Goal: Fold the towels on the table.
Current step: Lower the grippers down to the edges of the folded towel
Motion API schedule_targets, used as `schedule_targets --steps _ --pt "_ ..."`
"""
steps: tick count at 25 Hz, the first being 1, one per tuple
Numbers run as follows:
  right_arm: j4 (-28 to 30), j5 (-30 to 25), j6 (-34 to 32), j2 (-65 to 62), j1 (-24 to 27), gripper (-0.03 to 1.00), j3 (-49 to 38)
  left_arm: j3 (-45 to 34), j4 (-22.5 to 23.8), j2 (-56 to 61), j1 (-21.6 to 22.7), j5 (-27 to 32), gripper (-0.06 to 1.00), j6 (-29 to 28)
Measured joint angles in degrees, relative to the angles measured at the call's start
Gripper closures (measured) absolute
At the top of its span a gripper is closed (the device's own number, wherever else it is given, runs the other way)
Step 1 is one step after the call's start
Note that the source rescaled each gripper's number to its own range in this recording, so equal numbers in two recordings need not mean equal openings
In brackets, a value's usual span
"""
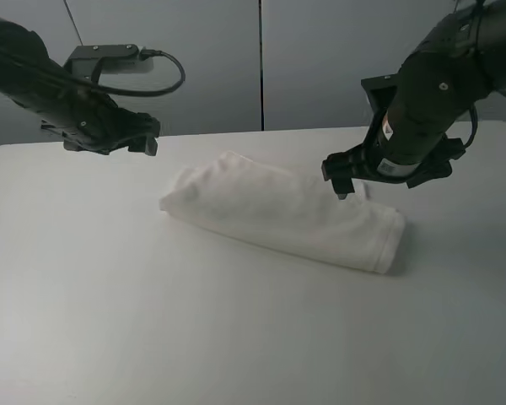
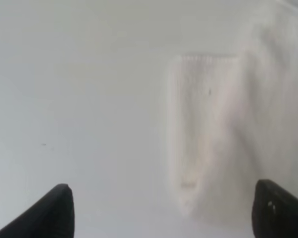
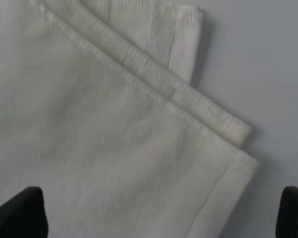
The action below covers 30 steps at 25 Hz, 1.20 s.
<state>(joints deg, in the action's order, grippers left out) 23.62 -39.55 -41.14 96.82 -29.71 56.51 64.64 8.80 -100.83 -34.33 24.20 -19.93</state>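
The white towel [image 1: 282,211] lies folded into a long bundle across the middle of the white table [image 1: 110,321]. My left gripper [image 1: 143,139] hovers open and empty above the table, a little beyond the towel's left end. My right gripper [image 1: 346,179] hovers open and empty just over the towel's right part. The left wrist view shows the towel's end [image 2: 213,134] between wide-apart fingertips [image 2: 57,210]. The right wrist view shows stacked hemmed corners of the towel [image 3: 139,139] with both fingertips [image 3: 20,213] spread wide. The label is not visible.
A grey panelled wall [image 1: 261,59] stands behind the table's far edge. Bare tabletop lies in front of the towel and to both sides.
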Motion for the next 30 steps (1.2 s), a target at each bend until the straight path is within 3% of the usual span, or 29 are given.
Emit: schedule_targets --steps 3,6,11,23,30 --pt "-4.13 -4.4 2.85 0.0 0.71 -0.03 4.11 5.58 -2.7 -3.19 1.57 5.33 0.01 -0.25" --pt "-10.09 -7.14 6.41 0.1 3.45 -0.03 6.87 10.61 -5.59 -7.2 2.22 10.41 0.01 3.19" --pt "-22.79 -8.34 15.21 0.22 10.3 -0.03 7.68 16.05 -10.31 -13.02 2.22 11.62 0.01 7.31" --pt "-25.79 -8.54 18.91 9.65 11.14 -0.03 7.68 18.52 -16.11 -19.66 2.22 13.87 0.01 14.88" --pt "-29.69 -6.68 20.86 14.66 11.14 -0.03 7.78 19.17 -16.33 -22.6 2.22 13.42 0.01 15.59"
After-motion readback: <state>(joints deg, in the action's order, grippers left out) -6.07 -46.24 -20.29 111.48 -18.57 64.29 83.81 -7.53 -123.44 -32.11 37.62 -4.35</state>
